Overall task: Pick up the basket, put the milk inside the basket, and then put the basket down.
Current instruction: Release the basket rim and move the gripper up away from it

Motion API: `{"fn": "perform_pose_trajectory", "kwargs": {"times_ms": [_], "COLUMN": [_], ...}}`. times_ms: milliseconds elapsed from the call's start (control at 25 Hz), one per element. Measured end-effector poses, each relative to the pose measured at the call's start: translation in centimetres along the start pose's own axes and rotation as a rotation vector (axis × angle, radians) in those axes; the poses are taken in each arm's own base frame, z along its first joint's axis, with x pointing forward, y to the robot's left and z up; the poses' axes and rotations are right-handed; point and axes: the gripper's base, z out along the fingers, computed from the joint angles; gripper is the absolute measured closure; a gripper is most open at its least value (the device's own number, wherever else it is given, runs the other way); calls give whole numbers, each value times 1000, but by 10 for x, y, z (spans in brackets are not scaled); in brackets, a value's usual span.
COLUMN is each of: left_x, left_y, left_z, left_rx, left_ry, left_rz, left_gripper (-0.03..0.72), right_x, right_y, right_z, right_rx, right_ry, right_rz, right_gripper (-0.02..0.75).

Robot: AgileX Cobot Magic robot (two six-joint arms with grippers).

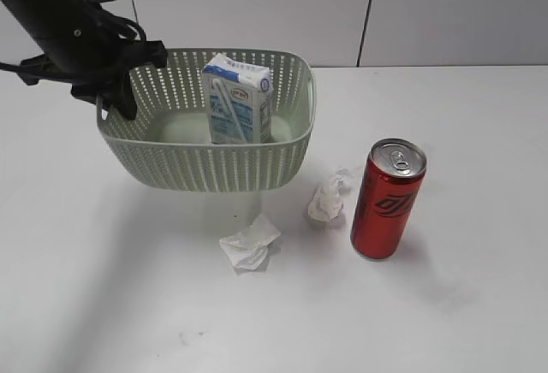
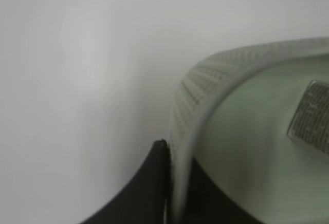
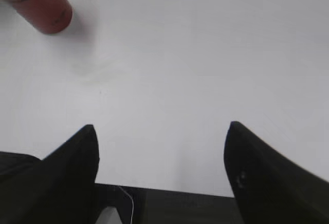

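Note:
The sage-green basket (image 1: 214, 168) hangs above the back left of the white table. The white-and-blue milk carton (image 1: 237, 101) stands upright inside it. My left gripper (image 1: 120, 99) is shut on the basket's left wall; in the left wrist view its black fingers (image 2: 177, 183) pinch the rim (image 2: 205, 80) from both sides. The basket is lifted clear of the table. My right gripper (image 3: 160, 131) is open and empty over bare table; it is out of the exterior view.
A tall red soda can (image 1: 387, 198) stands right of the basket; it also shows in the right wrist view (image 3: 38, 5). Two crumpled white tissues lie in front of the basket, one (image 1: 250, 243) near the middle, one (image 1: 330, 198) beside the can.

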Motion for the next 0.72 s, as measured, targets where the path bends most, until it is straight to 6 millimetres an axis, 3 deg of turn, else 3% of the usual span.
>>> {"fn": "perform_pose_trajectory", "kwargs": {"times_ms": [200, 480, 720], "left_x": [-22, -26, -25], "left_y": [2, 6, 8], "left_z": [29, 69, 83], "left_rx": [-11, -13, -19], "left_ry": [16, 46, 65], "left_rz": [22, 15, 10], "left_gripper": [688, 688, 688], "right_x": [31, 68, 85], "right_y": [4, 8, 10], "right_z": [-15, -22, -29], "right_rx": [14, 26, 41], "right_ry": [-152, -301, -447], "right_rz": [-7, -17, -22], "right_gripper": [146, 146, 146]}}
